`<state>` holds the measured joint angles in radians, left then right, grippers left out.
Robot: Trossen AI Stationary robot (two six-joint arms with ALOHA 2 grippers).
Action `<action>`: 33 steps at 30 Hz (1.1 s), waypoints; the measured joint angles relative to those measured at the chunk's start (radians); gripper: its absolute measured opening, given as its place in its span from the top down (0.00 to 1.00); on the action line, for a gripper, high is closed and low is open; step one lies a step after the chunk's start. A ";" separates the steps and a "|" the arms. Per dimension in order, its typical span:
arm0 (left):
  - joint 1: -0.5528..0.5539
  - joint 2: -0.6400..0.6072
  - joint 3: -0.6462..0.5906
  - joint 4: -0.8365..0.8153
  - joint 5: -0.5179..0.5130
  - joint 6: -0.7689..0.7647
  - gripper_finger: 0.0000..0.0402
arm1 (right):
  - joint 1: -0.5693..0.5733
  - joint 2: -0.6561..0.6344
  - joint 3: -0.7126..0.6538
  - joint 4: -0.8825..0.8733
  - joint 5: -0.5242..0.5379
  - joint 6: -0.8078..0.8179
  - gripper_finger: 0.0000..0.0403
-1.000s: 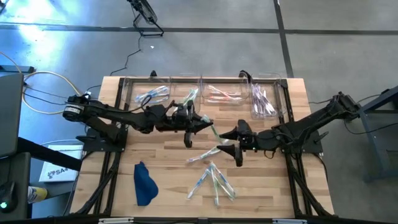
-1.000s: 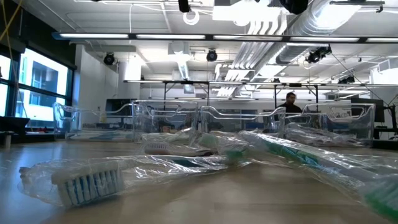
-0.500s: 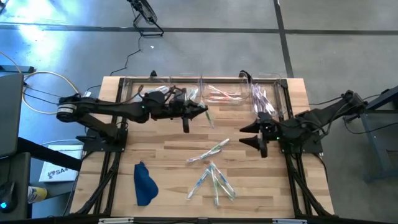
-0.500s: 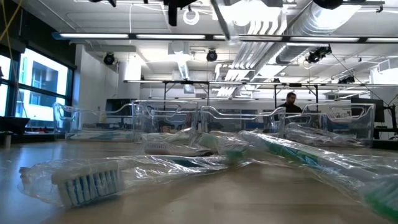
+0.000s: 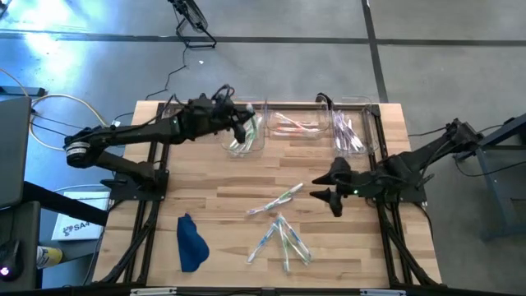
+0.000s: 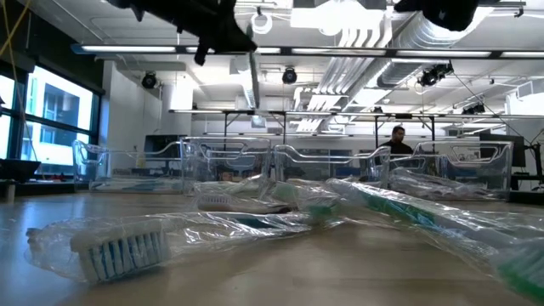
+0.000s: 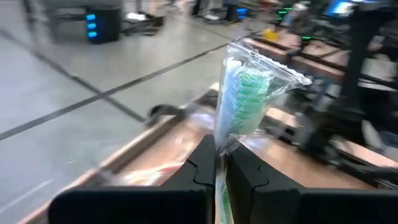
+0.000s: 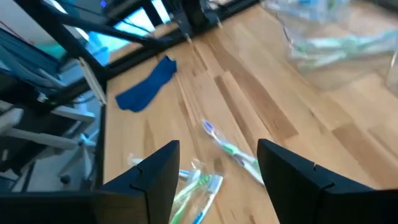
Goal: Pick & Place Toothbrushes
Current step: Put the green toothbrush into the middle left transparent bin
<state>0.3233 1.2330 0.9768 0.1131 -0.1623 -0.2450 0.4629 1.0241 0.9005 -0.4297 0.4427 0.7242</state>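
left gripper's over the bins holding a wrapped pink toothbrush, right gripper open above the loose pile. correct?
Not quite: the toothbrush clamped in the left gripper is green, not pink, as the left wrist view shows. The rest holds: in the high view that gripper is over the bins, and the right gripper is open above the loose toothbrushes.
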 joint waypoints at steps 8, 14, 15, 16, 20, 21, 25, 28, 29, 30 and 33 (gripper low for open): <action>0.118 0.006 0.000 -0.110 0.017 -0.050 0.98 | 0.000 0.126 0.000 0.036 0.000 0.040 0.51; 0.128 0.014 0.000 -0.206 0.017 -0.067 0.98 | 0.000 0.197 0.000 0.097 0.000 0.037 0.52; 0.128 0.019 0.000 -0.212 0.018 -0.067 0.98 | 0.000 0.205 0.000 0.099 0.000 0.037 0.52; 0.128 0.023 0.000 -0.223 0.018 -0.067 0.98 | 0.000 0.212 0.000 0.101 -0.001 0.036 0.52; 0.129 0.056 0.000 -0.224 0.017 -0.074 0.98 | 0.000 0.223 0.000 0.107 0.000 0.036 0.52; 0.129 0.065 0.000 -0.223 0.017 -0.075 0.98 | 0.000 0.223 0.000 0.110 0.000 0.036 0.52; 0.129 0.110 0.000 -0.222 0.017 -0.075 0.98 | 0.000 0.224 0.000 0.127 0.000 0.036 0.52; 0.129 0.144 0.000 -0.221 0.036 -0.083 0.98 | 0.000 0.224 0.000 0.130 0.000 0.037 0.52; 0.129 0.155 0.000 -0.221 0.045 -0.088 0.98 | 0.000 0.224 0.000 0.129 0.000 0.038 0.52; 0.129 0.165 0.000 -0.221 0.048 -0.099 0.98 | 0.000 0.224 0.000 0.129 0.000 0.038 0.52; 0.129 0.192 0.000 -0.221 0.059 -0.117 0.98 | 0.000 0.224 0.000 0.129 0.000 0.039 0.52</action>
<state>0.4522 1.4245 0.9768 -0.1081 -0.1034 -0.3617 0.4625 1.2476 0.9004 -0.3004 0.4427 0.7631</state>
